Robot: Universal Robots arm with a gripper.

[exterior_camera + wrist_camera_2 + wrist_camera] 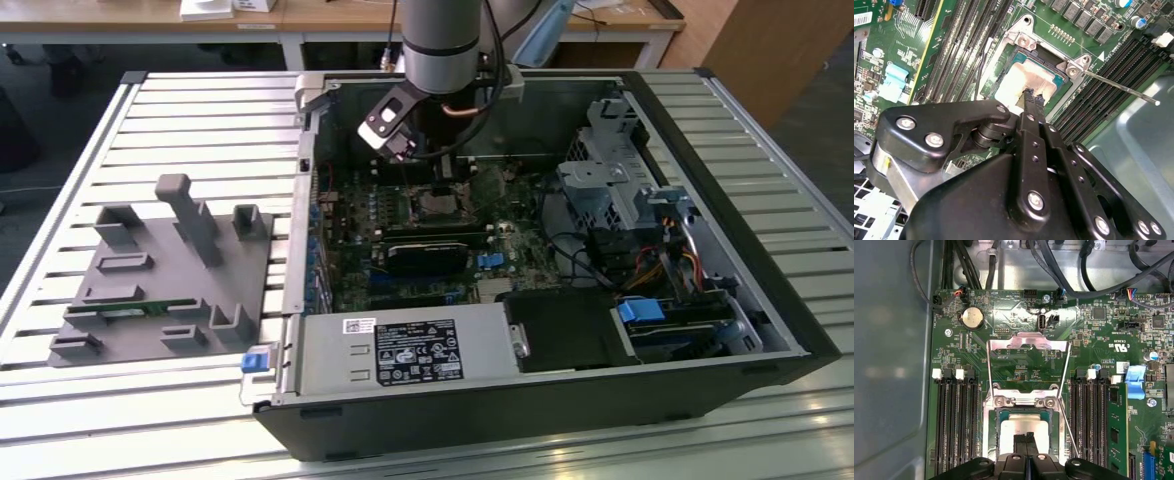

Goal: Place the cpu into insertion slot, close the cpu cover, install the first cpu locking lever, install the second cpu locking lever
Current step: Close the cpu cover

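Black gripper [1033, 97] links crowd the foreground of the second wrist view, and its two fingers run forward closed tight against each other. Their tips sit over the middle of the cpu [1006, 435], which lies flat in its socket on the green motherboard [1019, 365]; whether they touch its metal top I cannot tell. Past the tips, the cpu cover [1029, 342] is swung open on its hinge at the socket's far edge, clear of the chip, with board showing through its window. One thin locking lever [1119, 87] juts sideways from a socket corner, crossing above the memory slots [956, 425]. Those black slots flank the socket closely on both sides, so free room there is narrow. Farther off sit a coin battery [973, 317], a blue clip [1136, 380] and a tangle of black cables [1094, 265] along the board's edge, with the grey case wall [889, 365] beside.

In the exterior view the arm [441, 40] reaches down into the open computer case [534, 420], with a drive cage [601, 190] toward the exterior view's right. A black printed label [414, 350] sits on the power supply [327, 350]. On the slatted worktop [160, 110], at the exterior view's left, a grey fixture [160, 270] stands well apart from the case opening.
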